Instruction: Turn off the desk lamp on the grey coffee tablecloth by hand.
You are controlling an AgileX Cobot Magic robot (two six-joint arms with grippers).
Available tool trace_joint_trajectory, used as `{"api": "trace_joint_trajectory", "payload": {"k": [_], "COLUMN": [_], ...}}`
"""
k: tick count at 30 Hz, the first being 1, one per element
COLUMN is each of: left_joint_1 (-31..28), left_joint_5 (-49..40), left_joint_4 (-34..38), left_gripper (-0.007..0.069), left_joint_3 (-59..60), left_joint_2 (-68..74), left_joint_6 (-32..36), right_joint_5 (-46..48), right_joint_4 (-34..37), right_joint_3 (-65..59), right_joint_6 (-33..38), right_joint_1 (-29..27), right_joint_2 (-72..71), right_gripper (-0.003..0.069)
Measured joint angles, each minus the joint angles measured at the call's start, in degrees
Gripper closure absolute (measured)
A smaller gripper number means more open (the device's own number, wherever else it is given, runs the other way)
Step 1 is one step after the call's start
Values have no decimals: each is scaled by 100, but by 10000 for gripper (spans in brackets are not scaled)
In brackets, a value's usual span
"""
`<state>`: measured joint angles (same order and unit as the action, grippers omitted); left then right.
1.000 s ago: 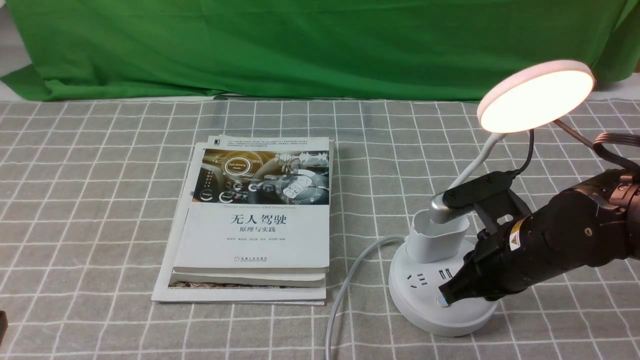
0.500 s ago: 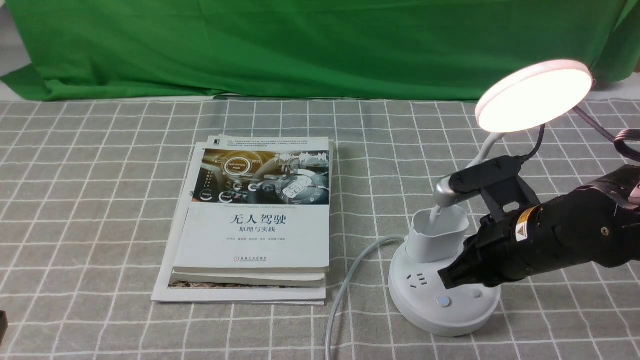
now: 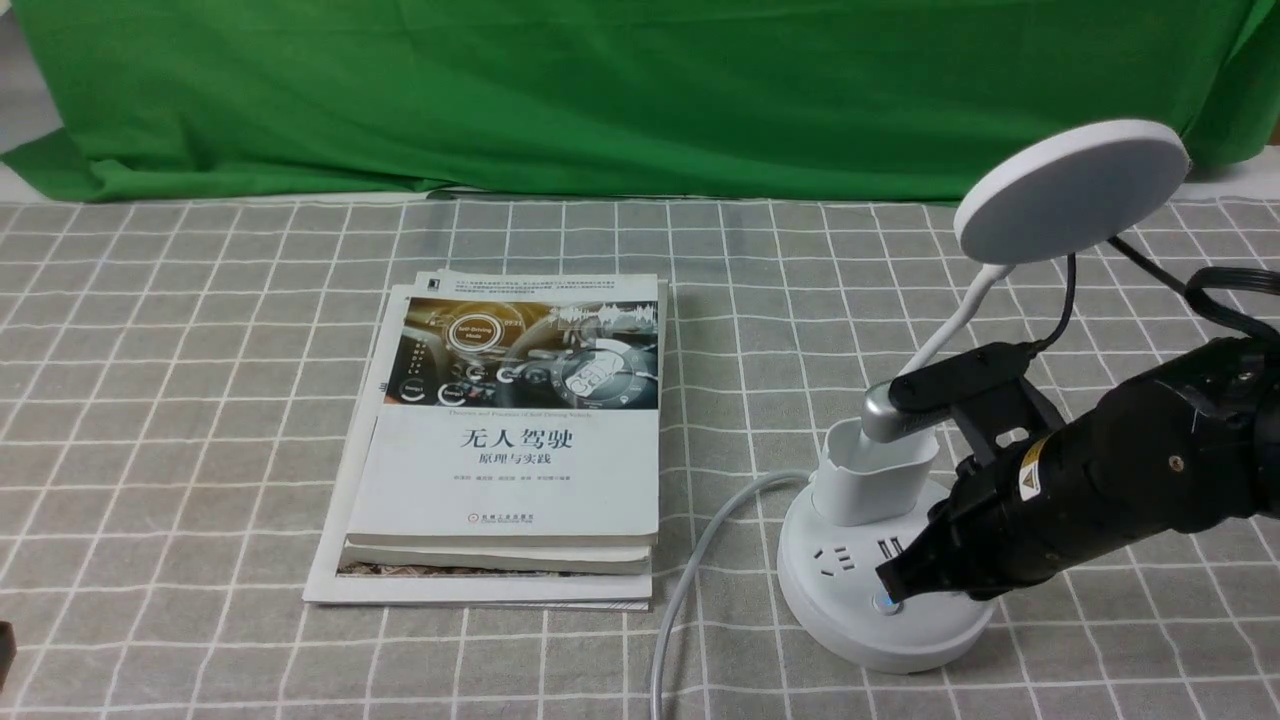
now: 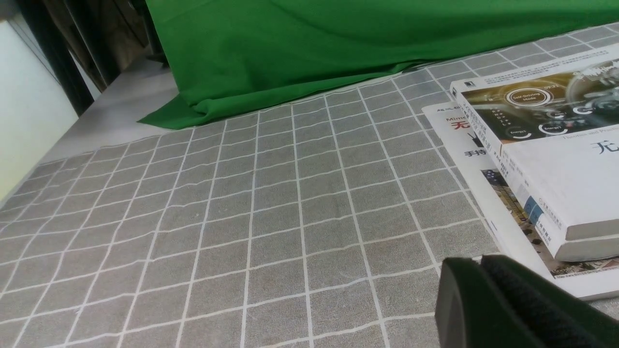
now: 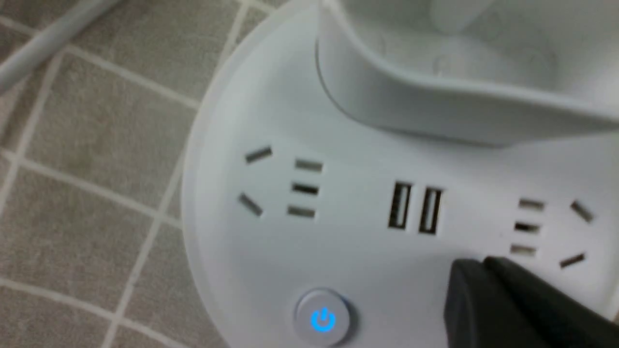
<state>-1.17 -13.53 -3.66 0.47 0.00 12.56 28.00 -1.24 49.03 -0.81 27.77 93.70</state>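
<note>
Over the lamp's round base (image 3: 850, 620), the right claw (image 5: 483, 263) is closed, open cloth (image 3: 720, 640) nearby.

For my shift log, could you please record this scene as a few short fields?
desk lamp: head unlit
power button: symbol glowing blue
right pincer: shut, over the lamp's base
left pincer: shut
books: stacked, left of the lamp
tablecloth: grey, white grid, under lamp and books
</note>
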Motion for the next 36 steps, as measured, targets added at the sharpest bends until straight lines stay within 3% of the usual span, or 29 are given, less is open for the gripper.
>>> {"api": "trace_joint_trajectory", "payload": {"k": [13, 19, 23, 30, 36], "left_joint_1": [0, 0, 0, 0, 0], "left_joint_5": [0, 0, 0, 0, 0], "left_joint_4": [5, 15, 15, 15, 15], "left_gripper": [604, 604, 604, 604, 604], "left_joint_3": [0, 0, 0, 0, 0], "left_joint_2": [-3, -3, -3, -3, -3], "left_joint_6": [0, 0, 0, 0, 0], "right_joint_5": [-126, 281, 317, 128, -598], "right_joint_4": [0, 0, 6, 6, 3], "right_joint_3": [-46, -66, -454, -1388, -1956], "right_joint_6": [-117, -129, -408, -518, 150], "right_joint_1": [0, -7, -237, -946, -1052], "right_joint_2": [-703, -1048, -1439, -2992, -5054], "right_gripper": [594, 587, 595, 629, 625]}}
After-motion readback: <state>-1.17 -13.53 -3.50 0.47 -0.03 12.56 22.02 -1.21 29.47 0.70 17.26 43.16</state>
